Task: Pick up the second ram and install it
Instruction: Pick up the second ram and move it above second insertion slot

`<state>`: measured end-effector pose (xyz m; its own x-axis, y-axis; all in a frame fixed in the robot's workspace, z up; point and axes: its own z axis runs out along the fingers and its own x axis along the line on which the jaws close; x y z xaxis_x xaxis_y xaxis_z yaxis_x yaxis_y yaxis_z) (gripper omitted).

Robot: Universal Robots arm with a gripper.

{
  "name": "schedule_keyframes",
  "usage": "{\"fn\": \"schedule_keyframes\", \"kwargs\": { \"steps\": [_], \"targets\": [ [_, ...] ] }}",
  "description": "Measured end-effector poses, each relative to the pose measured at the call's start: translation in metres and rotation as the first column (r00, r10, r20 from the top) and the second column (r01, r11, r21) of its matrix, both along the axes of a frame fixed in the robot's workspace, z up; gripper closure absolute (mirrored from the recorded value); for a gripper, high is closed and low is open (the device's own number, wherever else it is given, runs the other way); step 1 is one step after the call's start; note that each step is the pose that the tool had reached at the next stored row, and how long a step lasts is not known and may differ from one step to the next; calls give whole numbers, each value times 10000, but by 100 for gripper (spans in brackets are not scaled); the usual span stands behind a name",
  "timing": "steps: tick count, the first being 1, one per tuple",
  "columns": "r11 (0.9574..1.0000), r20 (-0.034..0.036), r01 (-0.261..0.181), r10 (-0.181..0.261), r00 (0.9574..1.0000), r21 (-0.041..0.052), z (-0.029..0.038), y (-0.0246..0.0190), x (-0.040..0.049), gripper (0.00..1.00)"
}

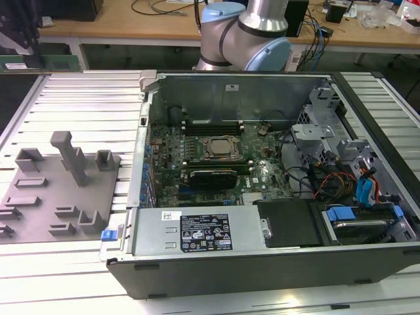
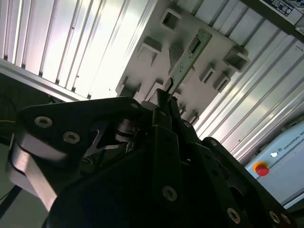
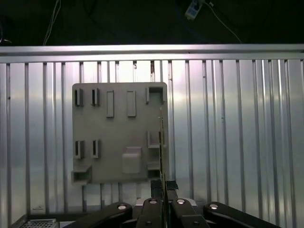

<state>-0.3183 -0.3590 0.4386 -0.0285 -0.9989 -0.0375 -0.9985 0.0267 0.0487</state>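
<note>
Showing the gripper [image 2: 166,96] clenched near the middle of the second ram [image 2: 189,56], held edge-on over the grey fixture plate [image 3: 118,130]; so narrow a hold could let the stick tilt or slip.

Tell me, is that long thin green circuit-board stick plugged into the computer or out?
Out: the gripper grips the green stick in the air, over the grey slotted plate.
</note>
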Motion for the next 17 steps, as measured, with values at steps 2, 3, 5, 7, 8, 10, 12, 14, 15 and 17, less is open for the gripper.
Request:
{"fn": "schedule_keyframes", "kwargs": {
  "steps": [2, 3, 5, 7, 8, 10, 12, 14, 15, 17],
  "targets": [
    [10000, 0, 0, 0, 10000, 0, 0, 0, 53, 86],
    [10000, 0, 0, 0, 10000, 0, 0, 0, 98, 86],
    [10000, 0, 1, -1, 10000, 0, 0, 0, 197, 86],
    [10000, 1, 0, 0, 10000, 1, -1, 0, 291, 86],
    [10000, 0, 0, 0, 10000, 0, -1, 0, 332, 86],
    [10000, 0, 0, 0, 10000, 0, -1, 0, 418, 86],
    [10000, 0, 0, 0, 10000, 0, -1, 0, 495, 86],
    [10000, 1, 1, -1, 10000, 1, -3, 2, 603, 86],
    [10000, 0, 1, -1, 10000, 0, -2, 2, 644, 86],
    [10000, -1, 0, 0, 10000, 0, -2, 3, 744, 86]
  ]
}}
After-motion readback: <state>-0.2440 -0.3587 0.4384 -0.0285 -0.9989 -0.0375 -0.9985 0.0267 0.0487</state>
